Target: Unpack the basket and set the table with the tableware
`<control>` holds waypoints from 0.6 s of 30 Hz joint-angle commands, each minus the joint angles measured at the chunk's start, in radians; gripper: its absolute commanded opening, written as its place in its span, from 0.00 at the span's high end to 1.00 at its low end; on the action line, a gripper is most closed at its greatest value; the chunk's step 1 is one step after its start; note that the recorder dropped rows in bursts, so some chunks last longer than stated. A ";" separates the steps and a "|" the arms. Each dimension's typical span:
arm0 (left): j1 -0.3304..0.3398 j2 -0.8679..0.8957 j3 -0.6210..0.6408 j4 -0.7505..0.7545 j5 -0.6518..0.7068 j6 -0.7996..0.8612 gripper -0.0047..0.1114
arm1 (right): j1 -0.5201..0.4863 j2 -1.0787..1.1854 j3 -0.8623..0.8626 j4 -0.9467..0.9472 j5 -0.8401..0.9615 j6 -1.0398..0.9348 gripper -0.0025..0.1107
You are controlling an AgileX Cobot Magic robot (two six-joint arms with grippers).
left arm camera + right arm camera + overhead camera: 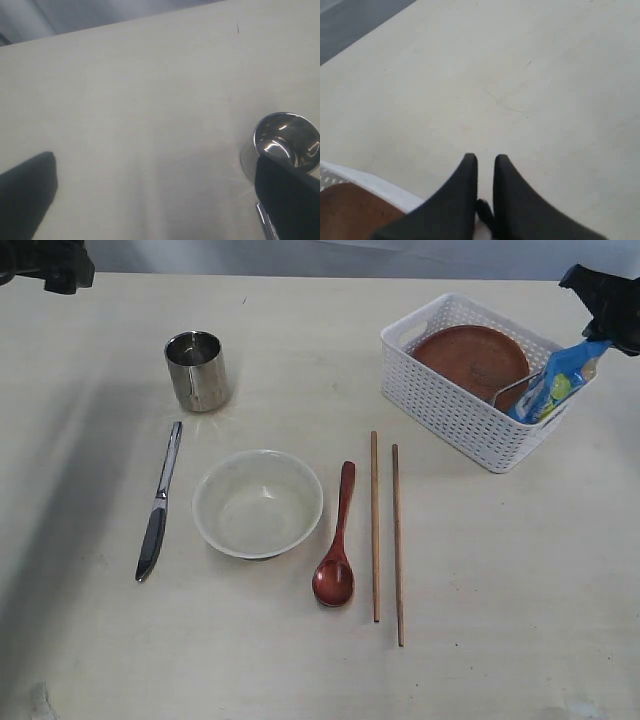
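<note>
A place setting lies on the pale table [500, 570]: steel cup [198, 370], knife [160, 502], cream bowl [258, 503], wooden spoon [338, 540] and two chopsticks [375, 530], spaced as for one diner. The white basket [450, 405], at the right, holds the brown plate [470, 355], a fork [510, 390] and a leaning blue snack packet [555, 380]. The right claw [485, 159] hovers by the basket, narrowed almost shut, closing on the fork's handle. The left claw [155, 165] hangs wide open near the cup.
</note>
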 commanded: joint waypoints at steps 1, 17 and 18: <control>0.003 -0.006 0.007 -0.013 -0.001 -0.002 0.05 | -0.004 0.001 0.001 0.003 0.005 0.003 0.98; 0.003 -0.006 0.007 -0.013 -0.005 -0.002 0.05 | 0.003 -0.160 0.001 0.006 -0.010 -0.013 0.98; 0.003 -0.006 0.007 -0.013 -0.005 -0.002 0.05 | 0.005 -0.170 0.001 -0.001 -0.010 -0.014 0.98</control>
